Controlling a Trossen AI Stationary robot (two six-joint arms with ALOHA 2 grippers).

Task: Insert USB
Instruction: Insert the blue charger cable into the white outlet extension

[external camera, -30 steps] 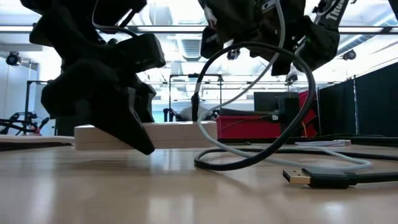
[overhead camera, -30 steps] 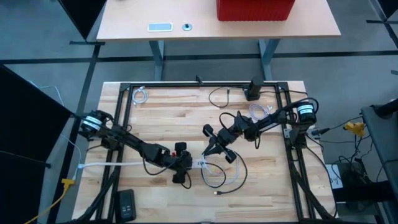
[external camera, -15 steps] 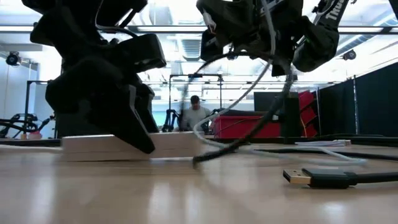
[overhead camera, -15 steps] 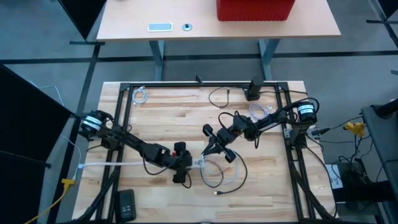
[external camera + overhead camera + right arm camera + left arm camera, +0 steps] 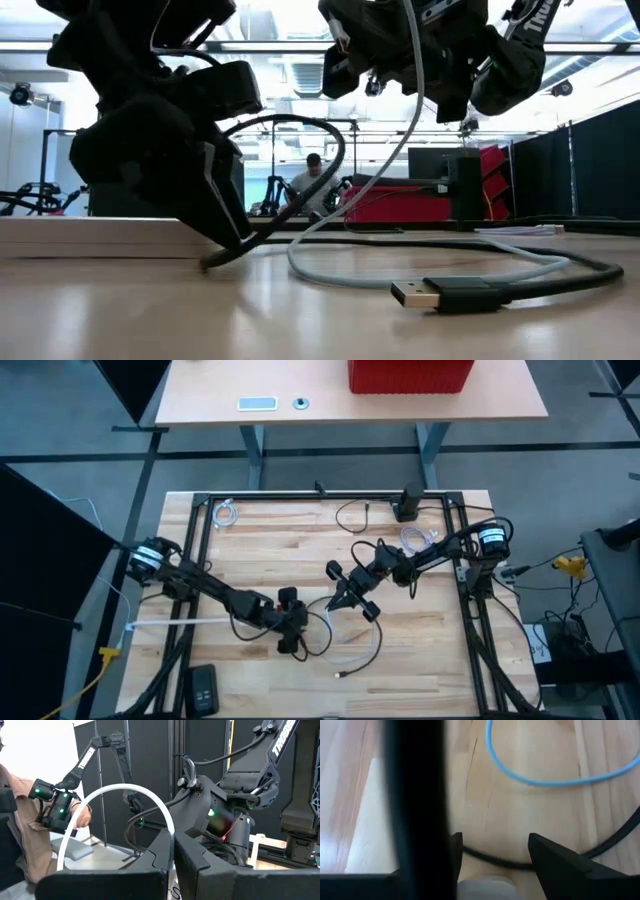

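Observation:
A long white bar point(image 5: 190, 622) lies flat on the wooden table, left of centre. My left gripper point(image 5: 297, 628) stands just past its right end, low over the table, open; a white rounded piece point(image 5: 485, 884) shows between its fingers. My right gripper point(image 5: 340, 603) hovers right of it, shut on a white cable point(image 5: 415, 110). A black cable point(image 5: 290, 130) loops beside the left gripper, and its gold-tipped USB plug point(image 5: 415, 293) lies flat on the table, nearer the near edge point(image 5: 342, 675). My left gripper: whether its fingers point(image 5: 550, 857) touch the white rounded piece, I cannot tell. My right gripper pinches the white cable point(image 5: 172, 836) between its two fingers. One side of the cable arches up in a loop point(image 5: 125, 790). In the low view it hangs down from the gripper and its lower run point(image 5: 330, 275) lies slack on the table.
A black frame point(image 5: 200, 510) borders the table. Small coiled cables point(image 5: 228, 513) point(image 5: 418, 538) and a black stand point(image 5: 408, 503) sit near the far edge, a black handset point(image 5: 203, 688) at the near left. A person point(image 5: 315, 185) stands beyond the table.
The white bar has slid toward the table's left, so its right end now stops short of the space between the grippers. The black cable's loop has swung over toward my left gripper, and its USB plug has slid left and nearer. Both arms have stayed nearly where they were.

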